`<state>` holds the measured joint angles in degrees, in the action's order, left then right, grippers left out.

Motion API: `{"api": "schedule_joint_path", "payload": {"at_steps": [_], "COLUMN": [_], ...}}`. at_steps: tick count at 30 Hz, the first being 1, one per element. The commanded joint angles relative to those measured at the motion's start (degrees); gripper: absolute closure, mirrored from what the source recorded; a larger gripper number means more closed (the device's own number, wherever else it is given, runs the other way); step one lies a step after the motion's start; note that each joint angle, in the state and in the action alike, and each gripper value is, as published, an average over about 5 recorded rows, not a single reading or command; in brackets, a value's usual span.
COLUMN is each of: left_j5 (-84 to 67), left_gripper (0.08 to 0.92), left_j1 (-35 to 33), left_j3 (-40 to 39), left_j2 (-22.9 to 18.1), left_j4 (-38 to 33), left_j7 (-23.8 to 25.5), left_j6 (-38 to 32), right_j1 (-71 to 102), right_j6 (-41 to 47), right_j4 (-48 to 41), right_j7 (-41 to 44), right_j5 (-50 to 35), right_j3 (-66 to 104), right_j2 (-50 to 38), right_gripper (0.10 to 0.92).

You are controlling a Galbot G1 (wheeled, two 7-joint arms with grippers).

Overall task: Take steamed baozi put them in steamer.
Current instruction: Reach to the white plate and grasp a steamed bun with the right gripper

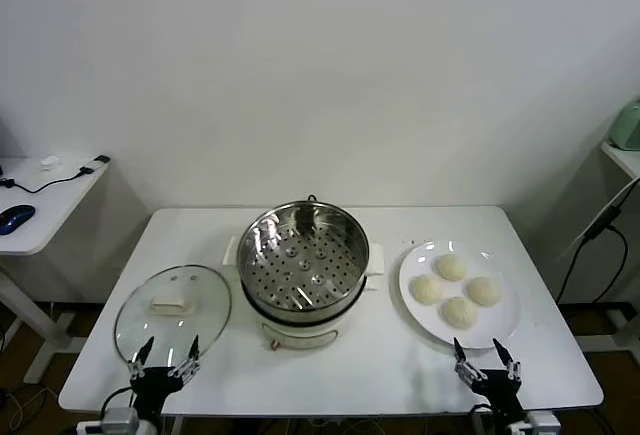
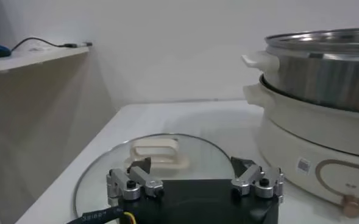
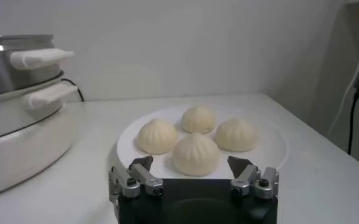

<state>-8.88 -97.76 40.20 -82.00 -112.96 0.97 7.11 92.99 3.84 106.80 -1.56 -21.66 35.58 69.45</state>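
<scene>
Left gripper: parked low at the table's near edge, just before the glass lid; jaws spread wide, nothing between them. Idle, by the look of it.
Glass lid: flat on the white table, cream handle up, just beside the steamer on its left (set off, presumably so the pot stands open for loading).
Steamer: centre of the table, steel pot on a white base with side handles; perforated tray bare, no bun in it yet.
Plate: white, to the steamer's right, near but apart from it.
Steamed baozi: four, all on the plate in a close diamond cluster, pleated tops up (the right wrist view looks straight at them); task judged not yet begun.
Right gripper: low at the near table edge, just before the plate rim, pointing toward the buns; jaws fully apart, holding nothing. Placement suggests this arm is the natural one for the first pick, the nearest bun lying directly ahead.
</scene>
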Motion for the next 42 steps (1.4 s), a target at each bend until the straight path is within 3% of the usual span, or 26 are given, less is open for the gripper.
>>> {"api": "schedule_joint_path", "payload": {"at_steps": [1, 7, 10, 15, 23, 27, 31, 36, 42], "left_j5": [-0.08, -0.27, -0.28, -0.12, 0.27, 0.61, 0.99, 1.31, 1.52], "left_gripper": [0.177, 0.177, 0.177, 0.177, 0.177, 0.177, 0.177, 0.177, 0.177], "left_j1": [0.32, 0.81, 0.96, 1.38, 1.35, 1.61, 1.85, 2.17, 2.18], "left_j3": [-0.17, -0.47, -0.84, -1.26, -1.49, -1.66, -1.95, -2.16, -1.80], "left_j2": [0.30, 0.45, 0.61, 0.91, 0.83, 0.84, 0.87, 0.82, 0.70], "left_j4": [-0.25, -0.47, -0.47, -0.10, -0.25, 0.39, 0.93, 1.24, 1.38], "left_j7": [0.13, 0.17, 0.21, 0.27, 0.83, 0.94, 1.08, 1.35, 1.62], "left_j6": [0.17, 0.48, 0.48, 0.55, 0.75, 0.56, 0.49, 0.59, 0.51], "right_j1": [-11.51, -30.61, -41.51, -57.86, -82.97, -97.59, -112.36, -120.53, -117.11], "right_j6": [10.42, 19.09, 18.80, 12.64, 1.36, -5.20, -6.34, -3.74, -1.77], "right_j4": [0.68, -5.74, -12.19, -22.97, -30.69, -35.35, -38.45, -43.25, -52.39], "right_j7": [-1.53, -0.18, 5.14, 24.25, 57.29, 68.23, 72.86, 72.17, 68.57], "right_j5": [2.09, 2.51, 4.53, 12.55, 18.19, 20.80, 19.47, 16.88, 14.79], "right_j3": [0.71, -5.23, -13.13, -30.01, -61.58, -77.70, -95.75, -108.73, -108.78], "right_j2": [-5.35, -17.40, -24.30, -35.49, -47.97, -48.33, -44.65, -36.47, -27.42], "right_gripper": [0.203, 0.203, 0.203, 0.203, 0.203, 0.203, 0.203, 0.203, 0.203]}}
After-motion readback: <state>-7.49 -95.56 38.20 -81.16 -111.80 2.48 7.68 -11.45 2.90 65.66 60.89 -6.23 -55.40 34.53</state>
